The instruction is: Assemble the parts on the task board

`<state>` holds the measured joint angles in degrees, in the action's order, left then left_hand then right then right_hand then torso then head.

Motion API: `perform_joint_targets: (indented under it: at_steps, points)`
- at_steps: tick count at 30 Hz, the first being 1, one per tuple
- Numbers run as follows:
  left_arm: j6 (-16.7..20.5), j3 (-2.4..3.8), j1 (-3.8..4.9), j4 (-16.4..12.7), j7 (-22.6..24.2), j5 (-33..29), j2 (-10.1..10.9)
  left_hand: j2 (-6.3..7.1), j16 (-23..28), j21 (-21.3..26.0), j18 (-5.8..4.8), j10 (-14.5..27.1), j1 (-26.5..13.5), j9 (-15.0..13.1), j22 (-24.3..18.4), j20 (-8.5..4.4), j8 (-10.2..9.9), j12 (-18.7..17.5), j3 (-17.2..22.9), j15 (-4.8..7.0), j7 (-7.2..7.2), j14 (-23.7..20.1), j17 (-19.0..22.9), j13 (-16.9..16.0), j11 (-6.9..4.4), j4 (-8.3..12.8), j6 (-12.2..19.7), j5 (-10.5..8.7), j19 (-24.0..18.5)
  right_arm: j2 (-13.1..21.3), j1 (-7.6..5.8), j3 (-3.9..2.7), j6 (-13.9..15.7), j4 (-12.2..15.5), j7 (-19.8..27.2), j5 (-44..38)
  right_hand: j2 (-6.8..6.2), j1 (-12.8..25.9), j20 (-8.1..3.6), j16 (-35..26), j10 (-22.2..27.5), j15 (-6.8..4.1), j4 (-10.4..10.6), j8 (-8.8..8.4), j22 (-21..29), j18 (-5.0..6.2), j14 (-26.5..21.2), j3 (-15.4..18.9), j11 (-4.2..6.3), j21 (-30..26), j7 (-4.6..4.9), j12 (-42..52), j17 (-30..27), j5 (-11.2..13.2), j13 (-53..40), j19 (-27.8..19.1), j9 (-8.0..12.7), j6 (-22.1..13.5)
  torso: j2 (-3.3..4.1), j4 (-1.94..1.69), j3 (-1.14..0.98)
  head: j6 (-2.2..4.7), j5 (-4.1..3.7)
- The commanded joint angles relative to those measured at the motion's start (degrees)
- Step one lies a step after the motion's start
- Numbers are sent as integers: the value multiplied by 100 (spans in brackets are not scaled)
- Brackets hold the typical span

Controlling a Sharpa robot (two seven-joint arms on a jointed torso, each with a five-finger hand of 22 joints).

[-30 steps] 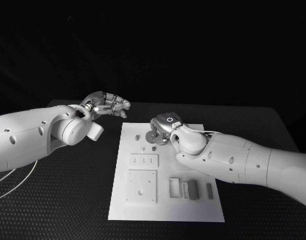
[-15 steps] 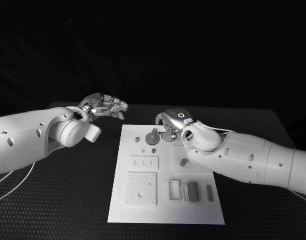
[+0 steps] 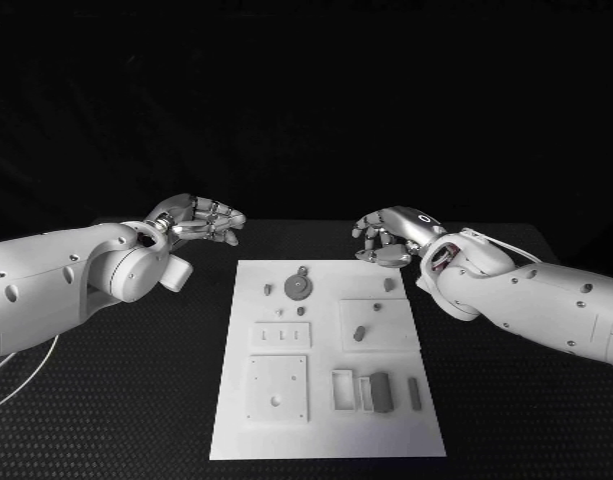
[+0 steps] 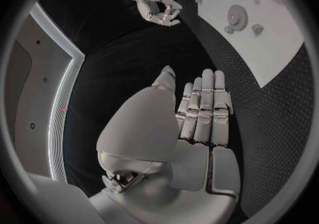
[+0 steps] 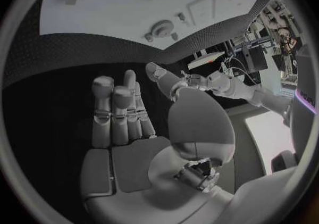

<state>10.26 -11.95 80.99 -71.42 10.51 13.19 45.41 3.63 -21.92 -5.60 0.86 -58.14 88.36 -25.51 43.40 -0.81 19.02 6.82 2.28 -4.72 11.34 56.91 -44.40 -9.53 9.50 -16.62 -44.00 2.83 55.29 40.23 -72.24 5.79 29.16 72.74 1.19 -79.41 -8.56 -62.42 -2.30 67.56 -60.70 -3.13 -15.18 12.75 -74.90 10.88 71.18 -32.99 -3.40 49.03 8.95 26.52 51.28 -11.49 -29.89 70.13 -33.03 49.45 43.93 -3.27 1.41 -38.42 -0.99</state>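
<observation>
Now task board long axis runs away from robot; left hand, right hand empty, fingers apart.

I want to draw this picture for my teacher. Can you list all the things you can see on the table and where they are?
Table: one, black, under everything.
Task board: one, white plate, middle of the table, between the two arms.
Round gear part: one, grey, lying near the board's far end.
Small pegs: a few, grey, scattered beside the gear and on the board's far half; exact count hard to tell.
Block parts: a few, grey, lying flat, near the board's near right corner.
Cable: one, white, on the table under the left arm.
Left hand: one, silver, fingers curled, holding nothing, beyond the board's far left corner.
Right hand: one, silver, fingers curled, holding nothing, beyond the board's far right corner.
</observation>
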Motion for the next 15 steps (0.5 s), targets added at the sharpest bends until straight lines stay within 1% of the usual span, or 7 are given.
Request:
perform_joint_targets:
  at_steps: [1, 5, 8, 9, 11, 12, 15]
  points:
    - [-105, 3, 6, 27, 74, 7, -6, 6, 24, 39, 12, -27, -53, -6, 9, -3, -28, -20, 23, -18, -3, 40, -7, -10, 33, -6, 32, 9, 17, 102, -2, 0, -564, -212, 1039, 992, 59, -3, 4, -13, 52, 75, -23, -41, -67, 412, -52, 0, -66, -46, 123, -269, -12, -14, 201, -98, 15, -21, -21, 50, -26, 29, -18]
    - [-140, 1, 5, 50, 76, 7, -8, 4, 26, 40, 12, -36, -53, -8, 10, -4, -25, -17, 23, -17, -6, 42, -10, -13, 29, -6, 25, 8, 19, 222, 0, 2, -804, -509, 1319, 1074, 90, 10, 34, 6, -22, 123, -6, -39, -94, 412, -170, 22, -112, -95, 153, -609, -21, -14, 489, -183, 44, -42, -26, 83, -49, 38, -44]
    - [-162, -2, 3, 62, 78, 7, -14, 3, 28, 42, 13, -47, -53, -10, 11, -4, -21, -12, 22, -17, -8, 44, -13, -16, 25, -6, 17, 8, 21, 274, 1, 3, -880, -700, 1397, 1051, 91, -23, 42, 19, -67, 128, -29, -33, -103, 412, -197, 31, -117, -102, 153, -699, -28, -14, 572, -198, 54, -46, -23, 67, -41, 49, -87]
    - [-164, -3, 3, 64, 78, 7, -16, 3, 29, 42, 13, -49, -53, -10, 11, -4, -20, -12, 22, -17, -9, 44, -14, -16, 24, -6, 15, 8, 21, 286, 2, 3, -892, -749, 1408, 1029, 86, -33, 45, 21, -82, 128, -38, -31, -104, 412, -206, 34, -116, -105, 151, -717, -31, -14, 589, -204, 57, -46, -23, 71, -46, 50, -100]
    - [-165, -3, 3, 65, 79, 7, -19, 2, 30, 43, 13, -51, -53, -11, 12, -4, -19, -11, 22, -16, -10, 45, -15, -17, 23, -6, 14, 8, 21, 304, 15, 8, -971, -853, 1450, 942, 82, -41, 49, 22, -96, 128, -46, -28, -105, 412, -217, 39, -117, -109, 150, -736, -34, -14, 608, -213, 59, -46, -22, 66, -43, 53, -124]
    - [-166, -4, 2, 66, 78, 7, -19, 2, 30, 43, 13, -52, -53, -11, 12, -4, -19, -11, 21, -16, -10, 45, -15, -17, 23, -6, 13, 8, 21, 312, 27, 15, -992, -898, 1458, 915, 72, -44, 54, 20, -101, 131, -54, -26, -105, 412, -231, 45, -119, -116, 151, -755, -37, -13, 624, -225, 62, -45, -22, 68, -52, 52, -130]
    - [-169, -6, 2, 77, 78, 7, -22, 1, 31, 44, 13, -54, -53, -11, 12, -4, -18, -10, 21, -16, -10, 45, -16, -18, 22, -6, 12, 8, 21, 317, 76, 40, -1115, -1009, 1436, 813, 33, -48, 73, 14, -109, 140, -72, -26, -108, 412, -281, 66, -128, -133, 150, -808, -46, -13, 668, -265, 70, -55, -18, 61, -48, 47, -148]
